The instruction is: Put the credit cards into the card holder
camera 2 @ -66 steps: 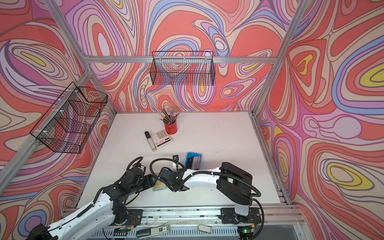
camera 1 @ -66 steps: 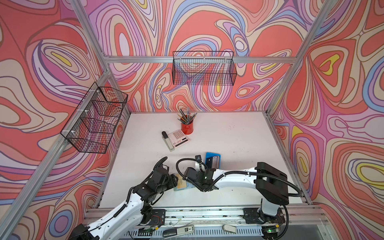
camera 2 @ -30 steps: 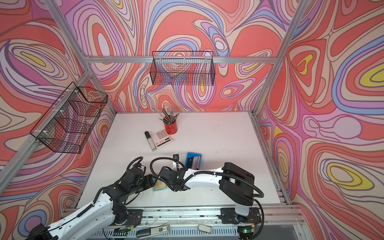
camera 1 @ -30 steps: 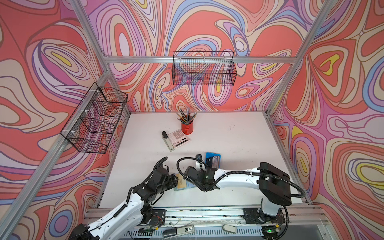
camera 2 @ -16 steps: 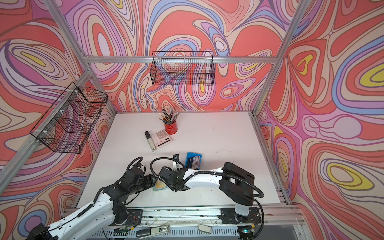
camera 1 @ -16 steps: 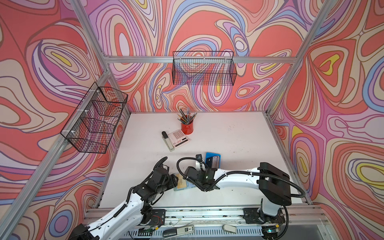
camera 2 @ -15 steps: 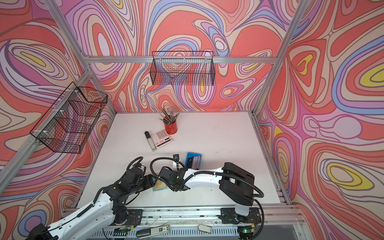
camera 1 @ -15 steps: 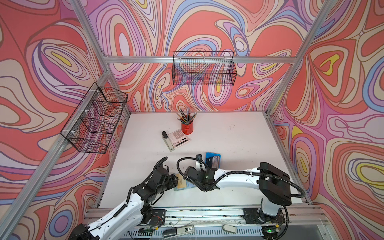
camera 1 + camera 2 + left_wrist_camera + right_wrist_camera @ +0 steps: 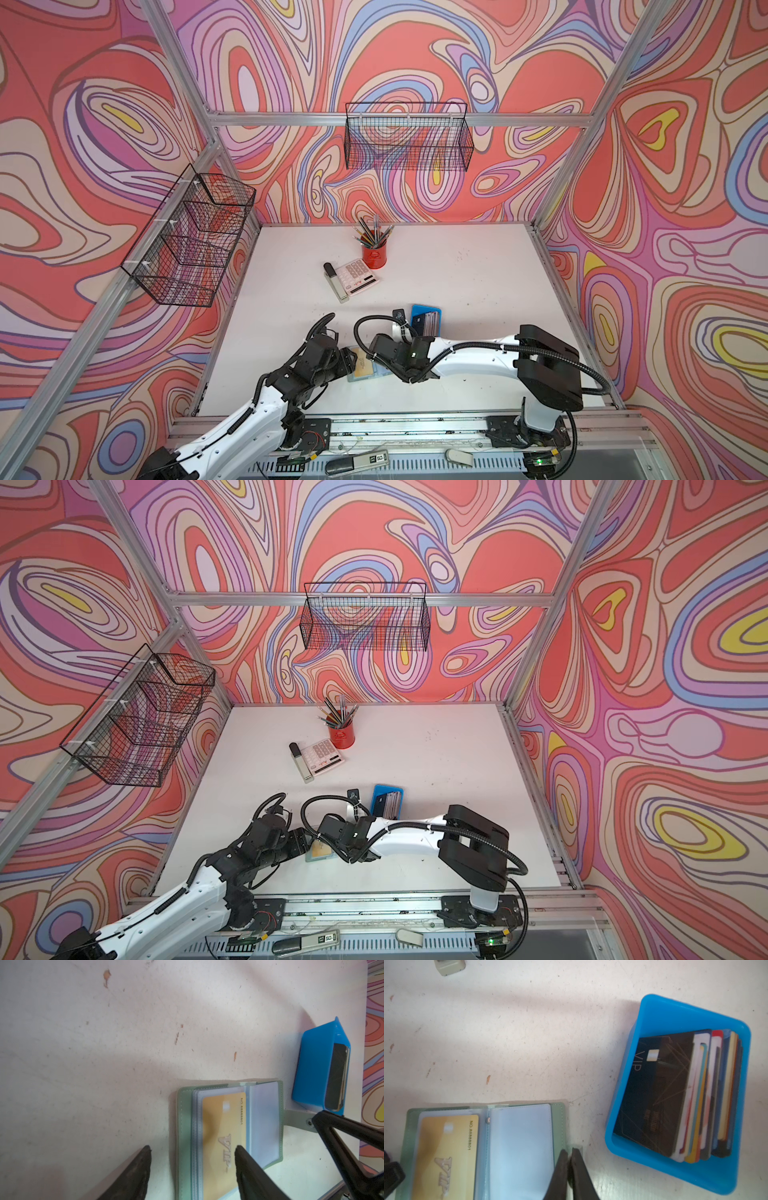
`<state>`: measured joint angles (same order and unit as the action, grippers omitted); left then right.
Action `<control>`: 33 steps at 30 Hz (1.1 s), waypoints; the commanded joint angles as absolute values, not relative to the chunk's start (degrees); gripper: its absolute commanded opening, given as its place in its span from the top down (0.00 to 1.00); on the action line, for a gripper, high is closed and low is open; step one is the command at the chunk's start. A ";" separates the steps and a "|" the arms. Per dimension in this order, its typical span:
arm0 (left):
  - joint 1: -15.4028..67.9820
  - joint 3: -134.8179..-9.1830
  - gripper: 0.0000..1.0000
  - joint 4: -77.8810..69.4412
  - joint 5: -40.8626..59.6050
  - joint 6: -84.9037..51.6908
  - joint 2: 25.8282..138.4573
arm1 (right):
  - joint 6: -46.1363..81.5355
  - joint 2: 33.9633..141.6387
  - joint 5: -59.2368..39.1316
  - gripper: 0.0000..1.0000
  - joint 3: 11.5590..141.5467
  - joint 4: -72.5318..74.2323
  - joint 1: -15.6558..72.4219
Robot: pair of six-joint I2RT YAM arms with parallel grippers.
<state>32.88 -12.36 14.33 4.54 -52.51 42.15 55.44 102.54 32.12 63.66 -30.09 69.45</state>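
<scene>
Text readable: tan-gold plastic card [image 9: 446, 1147] reads "VIP" and "NO.8888801". The dark navy/black top card [image 9: 658, 1088] of the card stack also reads "VIP".

Left gripper [image 9: 192, 1148]: jaws spread, straddling the outer edge of the card holder. One finger is over the gold card, the other over the bare white tabletop [image 9: 104, 1084].

Right gripper [image 9: 569, 1154]: jaws pressed together, tips at the snap tab [image 9: 295, 1120]. Can't tell if the tab is pinched.

Pose: both arms sit low near the front edge in both top views. The right forearm is stretched across toward the middle.

Pale sage-green leather-like book-style card holder [image 9: 558, 1122] lies open on the tabletop. The gold card is in one clear sleeve and the facing sleeve is empty. Remaining cards lean in a bright blue rectangular plastic tray [image 9: 675, 1016] near the holder.
</scene>
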 commanded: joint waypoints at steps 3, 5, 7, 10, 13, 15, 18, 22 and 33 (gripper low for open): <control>32.58 -11.95 0.34 13.71 4.83 -52.38 42.37 | 56.90 101.48 32.53 0.96 62.34 -30.94 69.67; 32.53 -11.90 0.34 13.69 4.79 -52.38 42.28 | 57.13 101.24 32.54 0.98 61.99 -30.86 69.67; 32.54 -11.95 0.34 13.80 4.84 -52.38 42.28 | 57.35 101.25 32.48 0.99 61.58 -30.62 69.62; 32.53 -11.78 0.34 13.71 4.77 -52.55 42.39 | 57.62 99.25 32.27 1.00 60.85 -29.96 69.64; 32.53 -11.67 0.33 13.62 4.54 -52.82 42.75 | 57.90 98.42 31.64 1.00 59.72 -28.60 69.65; 32.52 -11.72 0.33 13.58 4.45 -52.98 43.14 | 58.34 97.64 30.93 1.00 58.71 -27.10 69.58; 32.59 -11.73 0.33 13.24 4.22 -53.34 44.01 | 58.24 95.72 28.43 1.00 56.15 -22.28 69.07; 32.52 -11.77 0.33 12.06 5.29 -53.36 45.96 | 58.50 93.35 25.62 1.00 52.65 -14.98 68.94; 32.52 -12.03 0.32 6.53 10.70 -52.56 48.51 | 60.17 94.60 20.43 1.00 49.22 -3.69 68.95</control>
